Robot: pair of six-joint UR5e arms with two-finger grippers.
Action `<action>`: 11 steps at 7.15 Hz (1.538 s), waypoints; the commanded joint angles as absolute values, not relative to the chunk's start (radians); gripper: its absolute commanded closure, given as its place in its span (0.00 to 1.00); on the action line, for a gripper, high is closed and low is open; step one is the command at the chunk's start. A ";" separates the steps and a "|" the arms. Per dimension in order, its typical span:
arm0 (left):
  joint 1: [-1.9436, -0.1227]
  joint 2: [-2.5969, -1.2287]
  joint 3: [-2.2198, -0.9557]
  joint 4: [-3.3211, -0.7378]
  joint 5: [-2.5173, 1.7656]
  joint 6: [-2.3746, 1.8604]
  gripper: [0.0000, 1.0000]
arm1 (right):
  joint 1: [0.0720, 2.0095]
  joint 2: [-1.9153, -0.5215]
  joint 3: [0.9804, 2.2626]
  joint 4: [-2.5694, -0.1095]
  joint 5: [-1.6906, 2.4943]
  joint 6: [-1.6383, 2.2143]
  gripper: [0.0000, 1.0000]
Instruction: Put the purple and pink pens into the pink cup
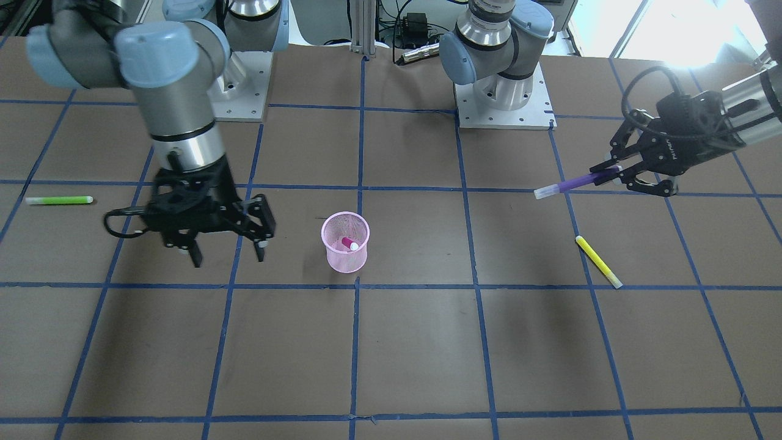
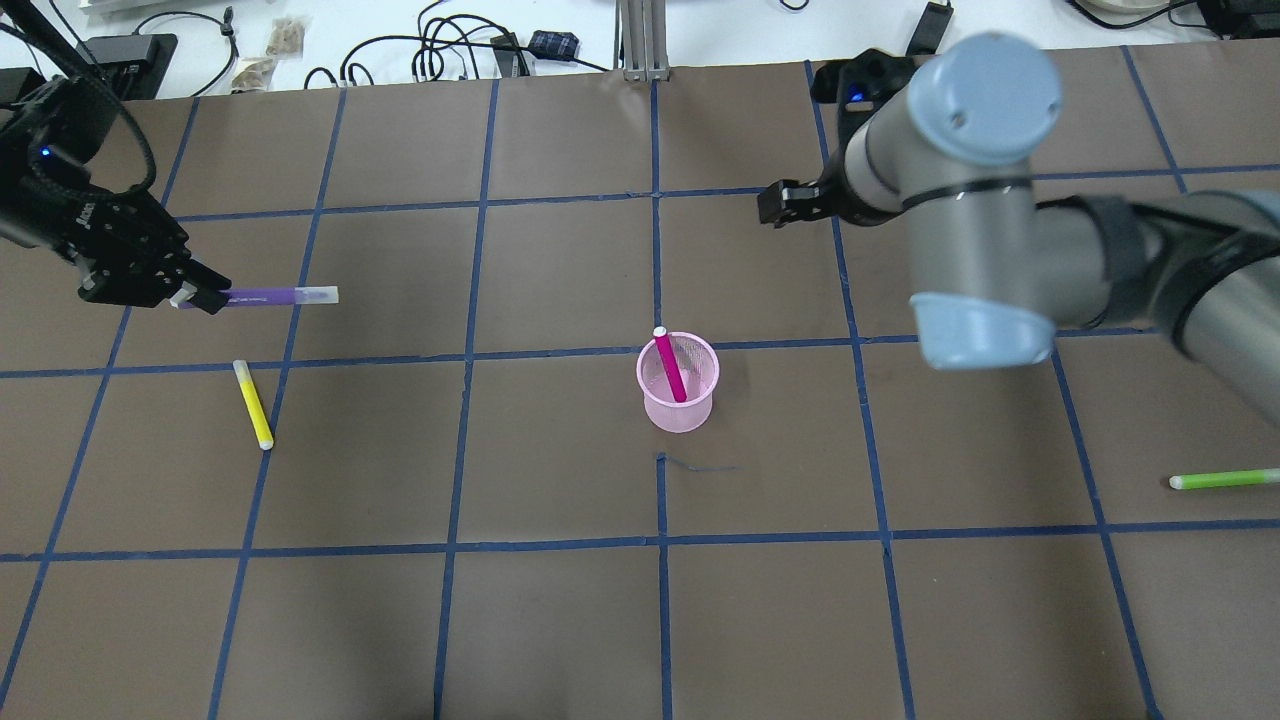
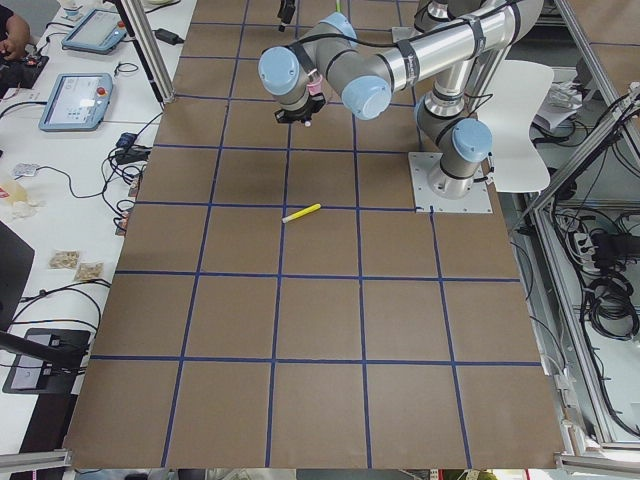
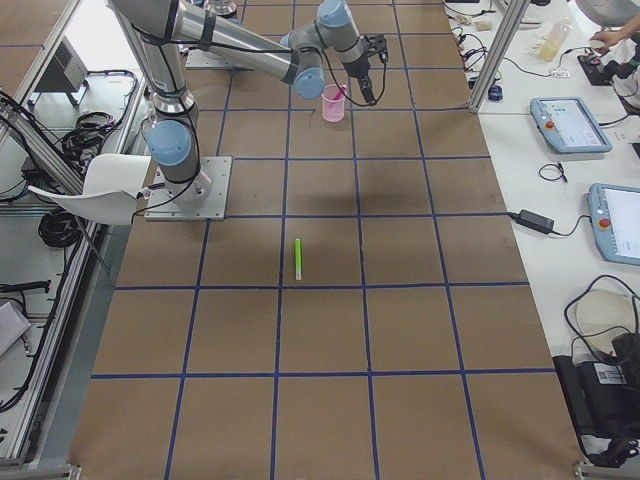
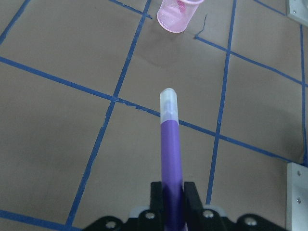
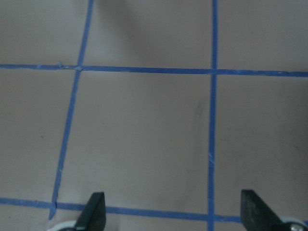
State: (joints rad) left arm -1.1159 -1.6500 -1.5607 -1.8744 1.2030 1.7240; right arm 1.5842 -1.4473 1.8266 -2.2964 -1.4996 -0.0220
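The pink mesh cup (image 1: 345, 252) stands upright near the table's middle, also in the overhead view (image 2: 680, 405). A pink pen (image 2: 668, 366) leans inside it, white tip up. My left gripper (image 1: 618, 175) is shut on the purple pen (image 1: 574, 183) and holds it level above the table, far from the cup on my left side. The left wrist view shows the purple pen (image 5: 171, 159) pointing towards the cup (image 5: 178, 14). My right gripper (image 1: 229, 258) is open and empty, pointing down beside the cup on my right side, clear of it.
A yellow pen (image 2: 252, 403) lies on the table below the held purple pen. A green pen (image 2: 1225, 480) lies far out on my right side. The brown table has a blue tape grid; both arm bases (image 1: 504, 110) stand at its back edge.
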 commanded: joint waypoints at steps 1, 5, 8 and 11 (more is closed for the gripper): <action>-1.230 -1.618 -1.566 -1.818 1.204 1.532 1.00 | 1.413 -1.472 1.671 -1.941 -1.532 -0.152 0.00; -1.509 -1.608 -1.644 -1.536 1.286 1.052 1.00 | 1.376 -1.652 1.657 -1.623 -1.566 -0.077 0.00; -1.802 -1.711 -1.663 -1.290 1.462 0.705 1.00 | 1.436 -1.612 1.629 -1.629 -1.565 0.040 0.00; -1.989 -1.798 -1.664 -1.220 1.583 0.666 1.00 | 1.445 -1.571 1.575 -1.601 -1.569 0.057 0.00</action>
State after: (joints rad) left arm -1.9043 -1.7637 -1.6637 -1.2337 1.5240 0.6970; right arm 1.4412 -1.5806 1.5842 -1.6092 -1.5678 0.0532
